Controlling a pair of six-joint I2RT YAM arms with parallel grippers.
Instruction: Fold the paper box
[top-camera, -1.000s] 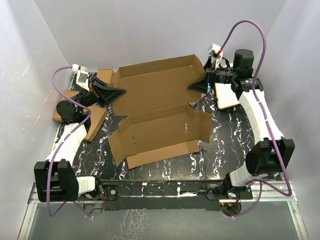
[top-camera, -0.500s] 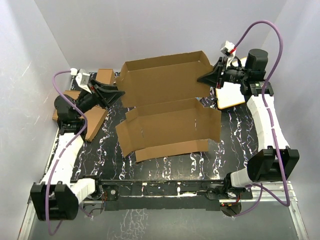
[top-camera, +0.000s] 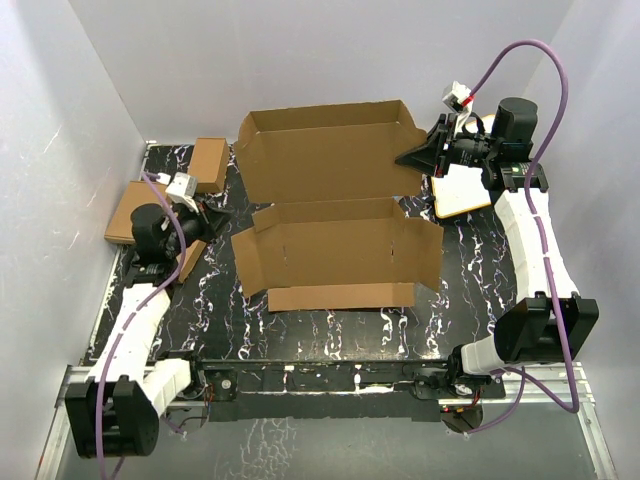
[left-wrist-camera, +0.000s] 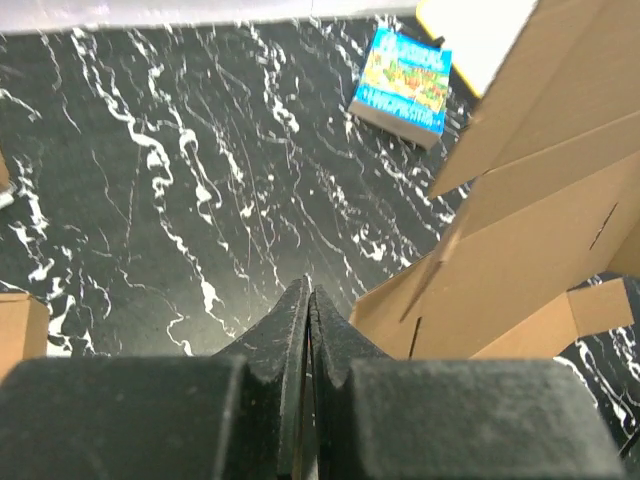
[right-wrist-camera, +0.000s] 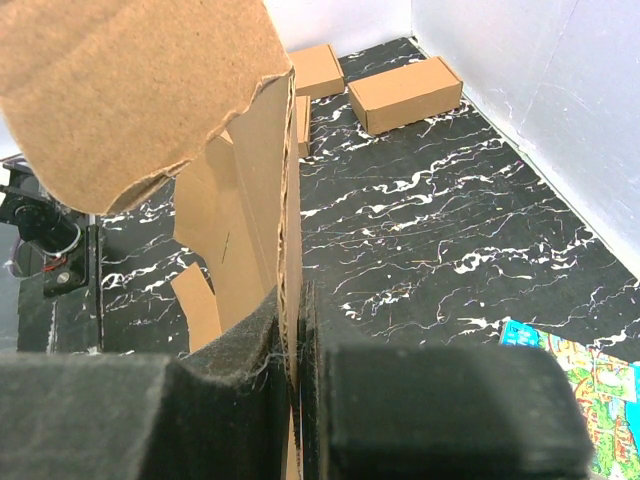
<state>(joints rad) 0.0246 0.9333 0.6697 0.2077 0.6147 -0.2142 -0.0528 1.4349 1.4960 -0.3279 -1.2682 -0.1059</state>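
Note:
The paper box (top-camera: 340, 250) is a large brown die-cut sheet lying open on the black marbled table (top-camera: 470, 290). Its back panel (top-camera: 330, 160) stands raised. My right gripper (top-camera: 408, 160) is shut on that panel's right edge, and the right wrist view shows the cardboard edge (right-wrist-camera: 285, 200) pinched between the jaws (right-wrist-camera: 297, 300). My left gripper (top-camera: 225, 213) is shut and empty, a short way left of the box's left edge. In the left wrist view its tips (left-wrist-camera: 308, 288) hang over bare table, with the box (left-wrist-camera: 520, 250) to the right.
Small ready-folded brown boxes sit at the far left (top-camera: 208, 163) (top-camera: 128, 212) and show in the right wrist view (right-wrist-camera: 405, 95). A blue book (left-wrist-camera: 402, 80) lies behind the box. A white pad with a yellow edge (top-camera: 458, 190) lies under the right arm.
My left gripper has let go of the box's left edge and drawn back toward the near left. The back panel now stands more upright, and the box has shifted slightly right.

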